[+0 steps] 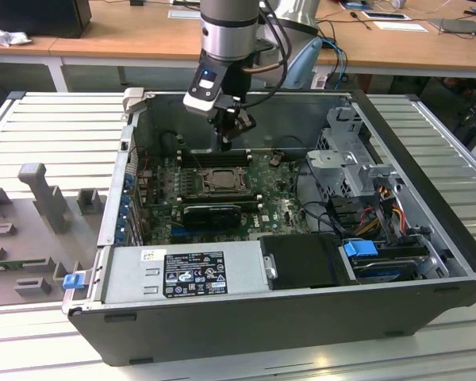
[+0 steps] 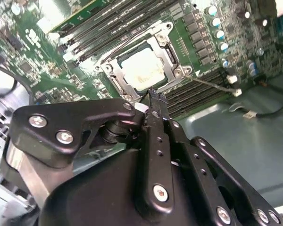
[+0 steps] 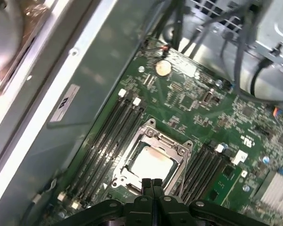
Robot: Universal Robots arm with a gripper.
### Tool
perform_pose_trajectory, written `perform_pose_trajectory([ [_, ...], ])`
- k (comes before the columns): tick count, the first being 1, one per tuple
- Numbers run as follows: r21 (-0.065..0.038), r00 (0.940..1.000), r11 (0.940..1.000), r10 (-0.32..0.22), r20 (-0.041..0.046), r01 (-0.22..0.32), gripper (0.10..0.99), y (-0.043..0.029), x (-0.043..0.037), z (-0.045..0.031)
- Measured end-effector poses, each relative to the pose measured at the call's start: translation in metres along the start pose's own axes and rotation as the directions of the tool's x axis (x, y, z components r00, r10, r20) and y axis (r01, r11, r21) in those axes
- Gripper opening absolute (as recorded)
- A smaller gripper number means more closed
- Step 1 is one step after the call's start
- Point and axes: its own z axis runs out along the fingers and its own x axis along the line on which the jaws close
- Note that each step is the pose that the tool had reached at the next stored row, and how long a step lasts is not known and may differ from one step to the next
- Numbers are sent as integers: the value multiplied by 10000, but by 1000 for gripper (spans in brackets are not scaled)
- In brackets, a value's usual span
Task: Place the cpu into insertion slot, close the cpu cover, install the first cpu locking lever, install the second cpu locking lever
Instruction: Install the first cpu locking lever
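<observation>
The cpu (image 3: 151, 165), a pale square chip, lies in the socket on the green motherboard (image 3: 198, 117); its top also shows in the second wrist view (image 2: 144, 68). The cpu cover (image 3: 172, 145), a silvery frame, lies flat around it (image 2: 114, 70). My gripper (image 1: 224, 145) hangs just above the socket's far edge inside the open computer case. Its black fingertips (image 3: 152, 182) are pressed together with nothing between them, close to the socket's rim (image 2: 153, 95). A thin metal rod (image 2: 210, 84) runs out from one socket corner along the memory slots.
The case walls (image 1: 246, 103) surround the board. A grey power supply (image 1: 186, 270) and a black box (image 1: 305, 260) sit at the near side, a metal drive cage (image 1: 357, 159) with cables on the exterior view's right. Memory slots (image 3: 111, 136) flank the socket.
</observation>
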Motion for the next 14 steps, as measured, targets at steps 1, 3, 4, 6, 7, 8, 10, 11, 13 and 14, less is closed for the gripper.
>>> perform_pose_trajectory([
  [1,2,9998,9998,-179,-3,179,106,0,0,2],
  [3,6,9980,9980,-632,-12,632,106,0,0,5],
  [4,7,9960,9960,-892,-17,892,106,0,0,6],
  [6,9,9923,9923,-1236,-24,1236,106,0,0,8],
  [7,7,9908,9909,-1349,-27,1349,106,-2,-1,9],
  [8,8,9896,9896,-1438,-29,1438,106,-2,-1,9],
  [10,12,9855,9855,-1695,-33,1695,106,-2,-1,9],
  [11,13,9826,9826,-1858,-37,1858,106,-2,0,9],
  [13,14,9743,9743,-2254,-44,2254,106,-2,0,10],
  [14,14,9684,9685,-2492,-49,2492,106,-2,0,11],
])
